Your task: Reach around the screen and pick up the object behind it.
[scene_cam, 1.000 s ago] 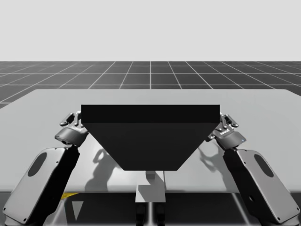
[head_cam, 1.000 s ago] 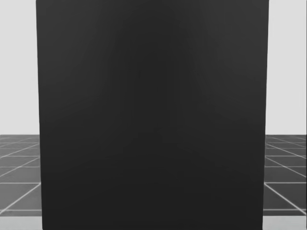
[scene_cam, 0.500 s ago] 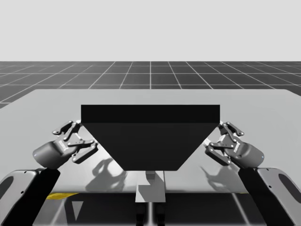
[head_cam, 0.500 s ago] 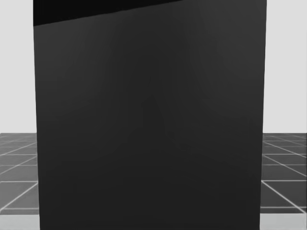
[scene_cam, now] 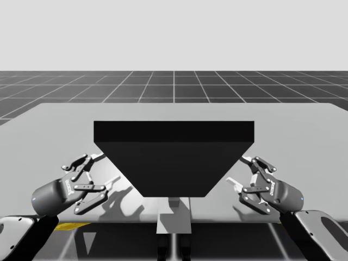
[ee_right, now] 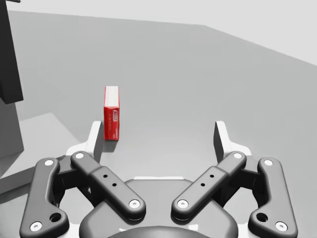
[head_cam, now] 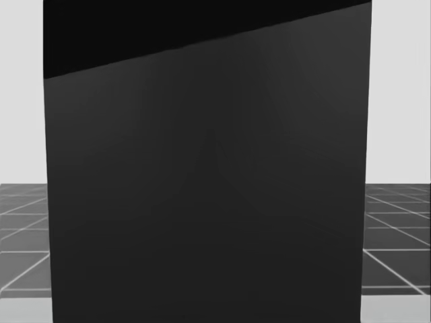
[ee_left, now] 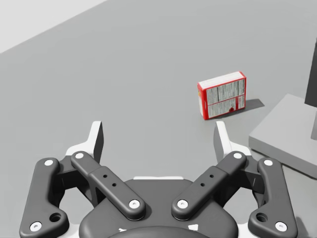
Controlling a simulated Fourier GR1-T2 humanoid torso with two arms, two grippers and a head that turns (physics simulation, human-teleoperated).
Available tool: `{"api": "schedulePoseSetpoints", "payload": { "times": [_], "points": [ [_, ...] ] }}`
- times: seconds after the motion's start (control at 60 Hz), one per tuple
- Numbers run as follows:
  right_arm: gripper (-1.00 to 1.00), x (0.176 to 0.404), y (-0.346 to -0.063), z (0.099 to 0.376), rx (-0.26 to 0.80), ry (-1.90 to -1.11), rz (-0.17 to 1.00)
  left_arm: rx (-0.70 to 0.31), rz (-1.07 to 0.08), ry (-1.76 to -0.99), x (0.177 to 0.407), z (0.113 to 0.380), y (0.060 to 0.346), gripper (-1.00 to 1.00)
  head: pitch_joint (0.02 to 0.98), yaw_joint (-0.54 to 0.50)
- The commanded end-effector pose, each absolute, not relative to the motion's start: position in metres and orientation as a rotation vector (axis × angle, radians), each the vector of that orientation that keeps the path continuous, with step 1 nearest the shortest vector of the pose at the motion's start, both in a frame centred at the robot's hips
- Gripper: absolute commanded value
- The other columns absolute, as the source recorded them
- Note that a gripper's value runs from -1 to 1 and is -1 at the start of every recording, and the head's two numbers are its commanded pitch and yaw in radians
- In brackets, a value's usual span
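Observation:
A black screen [scene_cam: 173,155] stands across the middle of the table and fills most of the head view as a dark panel [head_cam: 205,182]. A small red and white box [ee_left: 222,95] stands upright on the table ahead of my left gripper [ee_left: 159,136], off to one side near the screen's grey base [ee_left: 290,136]. The same red box [ee_right: 111,119] stands just ahead of my right gripper [ee_right: 159,136], beyond one fingertip. Both grippers are open with nothing between the fingers. In the high view my left gripper [scene_cam: 103,173] and right gripper [scene_cam: 238,172] flank the screen.
The grey table [scene_cam: 174,111] extends behind the screen to its far edge. A narrow grey post [scene_cam: 174,209] sits at the front under the screen. Dark gridded floor [scene_cam: 174,84] lies beyond the table.
Both arms have drawn back toward the table's front edge and lowered, their grippers now farther from the screen's upper corners. My head has turned slightly, shifting the screen in its view.

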State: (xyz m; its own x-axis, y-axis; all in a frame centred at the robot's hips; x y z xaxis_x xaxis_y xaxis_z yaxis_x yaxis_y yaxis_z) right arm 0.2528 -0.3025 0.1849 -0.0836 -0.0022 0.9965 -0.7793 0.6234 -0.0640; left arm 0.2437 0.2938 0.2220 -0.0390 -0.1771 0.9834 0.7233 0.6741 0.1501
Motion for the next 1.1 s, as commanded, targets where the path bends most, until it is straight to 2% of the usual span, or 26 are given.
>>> {"api": "schedulePoseSetpoints", "payload": {
  "times": [0.017,0.267,0.533,0.767,1.1],
  "points": [
    [-1.0,0.26,-0.288,0.172,0.707,-1.515,0.748,-0.501,-0.805,-1.418,0.241,0.213,0.286,-1.0,0.077,-0.02],
    [-1.0,0.289,-0.257,0.159,0.711,-1.471,0.788,-0.502,-0.847,-1.413,0.239,0.21,0.275,-1.0,0.083,-0.02],
    [-1.0,0.31,-0.224,0.144,0.735,-1.412,0.844,-0.507,-0.864,-1.416,0.239,0.21,0.272,-1.0,0.085,-0.02],
    [-1.0,0.33,-0.201,0.141,0.777,-1.393,0.831,-0.502,-0.868,-1.411,0.24,0.206,0.271,-1.0,0.093,-0.02],
    [-1.0,0.354,-0.16,0.123,0.79,-1.328,0.863,-0.502,-0.883,-1.413,0.24,0.206,0.267,-1.0,0.097,-0.01]
  ]
}}
